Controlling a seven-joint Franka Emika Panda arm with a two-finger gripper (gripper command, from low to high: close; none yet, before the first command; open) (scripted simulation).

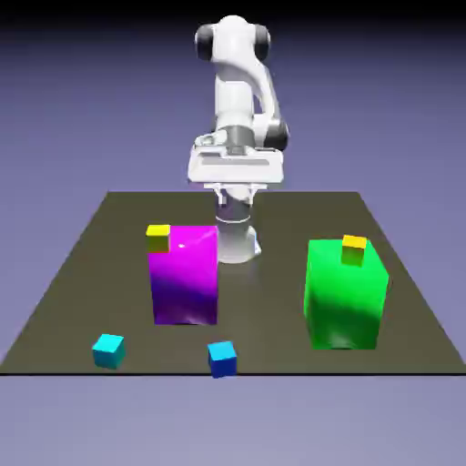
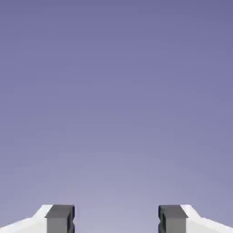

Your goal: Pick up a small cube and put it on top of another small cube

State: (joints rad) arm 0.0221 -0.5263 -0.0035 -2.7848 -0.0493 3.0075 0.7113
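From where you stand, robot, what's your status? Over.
Gripper open, nothing held. Two blue cubes on the table near the front edge: light, darker. Tall purple block and green block stand nearby, possible obstacles.

Sides as in the exterior view. Table (image 1: 264,319): dark olive-brown, flat, straight edges. Far part, about midway across: white robot base (image 1: 237,246). Left of middle: tall magenta block (image 1: 185,282), upright, shading to deep purple low down. Right: large green block (image 1: 344,305), upright, darker band across its near face. Near edge, left: small cyan cube (image 1: 109,351), turned a little. Also at near edge, right of the cyan one and well apart from it: small blue cube (image 1: 222,359).
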